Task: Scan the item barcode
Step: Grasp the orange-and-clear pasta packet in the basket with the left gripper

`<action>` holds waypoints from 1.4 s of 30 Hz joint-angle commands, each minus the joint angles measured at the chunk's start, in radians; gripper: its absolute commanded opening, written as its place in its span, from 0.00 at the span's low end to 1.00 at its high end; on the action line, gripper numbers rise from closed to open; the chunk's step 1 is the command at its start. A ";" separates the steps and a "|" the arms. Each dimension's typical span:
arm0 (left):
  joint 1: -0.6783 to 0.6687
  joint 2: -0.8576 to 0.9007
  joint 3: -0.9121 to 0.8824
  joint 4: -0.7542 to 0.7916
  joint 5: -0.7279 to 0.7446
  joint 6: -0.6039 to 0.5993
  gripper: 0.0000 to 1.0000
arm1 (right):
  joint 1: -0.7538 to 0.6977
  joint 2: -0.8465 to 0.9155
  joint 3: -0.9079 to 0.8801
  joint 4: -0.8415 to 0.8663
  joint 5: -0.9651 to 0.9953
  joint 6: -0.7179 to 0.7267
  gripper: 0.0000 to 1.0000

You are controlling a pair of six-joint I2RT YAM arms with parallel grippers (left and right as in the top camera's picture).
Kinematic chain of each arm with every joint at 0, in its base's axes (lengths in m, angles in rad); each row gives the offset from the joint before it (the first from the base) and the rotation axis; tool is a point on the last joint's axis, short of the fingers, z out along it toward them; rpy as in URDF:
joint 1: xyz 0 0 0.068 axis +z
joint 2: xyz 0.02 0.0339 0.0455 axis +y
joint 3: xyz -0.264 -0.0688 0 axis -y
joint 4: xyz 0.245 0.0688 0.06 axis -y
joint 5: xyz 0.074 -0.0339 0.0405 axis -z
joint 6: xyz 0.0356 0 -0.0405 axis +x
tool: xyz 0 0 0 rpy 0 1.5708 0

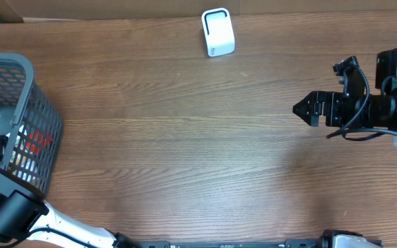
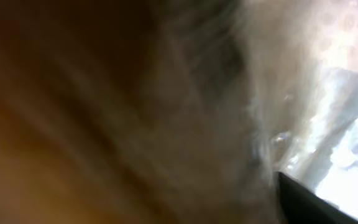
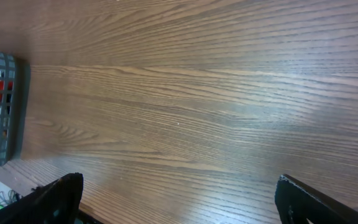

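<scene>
overhead: grey mesh basket (image 1: 43, 117) with red and pale items (image 1: 38, 142) inside

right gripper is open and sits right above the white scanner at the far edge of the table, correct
Not quite. The right gripper is open, but it is not above the white scanner. The overhead view shows it over bare table, well off to the right of the scanner and nearer the robot. The scanner does stand at the far edge.

Grey mesh basket (image 1: 26, 89), white scanner (image 1: 218, 32), woodgrain table (image 1: 185, 138)
</scene>
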 commanded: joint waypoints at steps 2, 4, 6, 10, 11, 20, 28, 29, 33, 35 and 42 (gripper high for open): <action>-0.013 -0.018 -0.032 0.013 -0.010 0.008 0.49 | 0.006 -0.008 0.023 0.003 0.003 -0.007 1.00; -0.013 -0.018 -0.032 0.019 -0.011 0.019 0.29 | 0.006 -0.008 0.023 0.003 0.003 -0.007 1.00; -0.013 -0.018 -0.032 0.019 -0.010 0.036 0.12 | 0.006 -0.008 0.023 0.003 0.003 -0.007 1.00; -0.013 -0.018 -0.026 0.005 0.003 0.036 0.04 | 0.006 -0.008 0.023 0.003 0.003 -0.007 1.00; -0.013 -0.018 -0.021 -0.001 0.014 0.036 0.04 | 0.006 -0.008 0.023 0.003 0.003 -0.007 1.00; -0.013 -0.020 0.104 -0.108 0.071 -0.095 0.04 | 0.006 -0.008 0.023 0.003 0.004 -0.007 1.00; -0.014 -0.020 0.098 -0.295 0.035 -0.537 0.04 | 0.006 -0.008 0.023 0.003 0.004 -0.007 1.00; -0.015 -0.020 0.098 -0.308 0.032 -0.550 0.04 | 0.006 -0.008 0.023 0.003 0.003 -0.007 1.00; -0.015 -0.020 0.098 -0.320 0.033 -0.556 0.04 | 0.006 -0.008 0.023 0.003 0.004 -0.007 1.00; -0.013 -0.020 0.098 -0.321 0.039 -0.559 0.04 | 0.006 -0.008 0.023 0.005 0.004 -0.007 1.00; 0.012 -0.039 0.101 -0.303 0.134 -0.631 0.04 | 0.006 -0.008 0.023 0.006 0.004 -0.007 1.00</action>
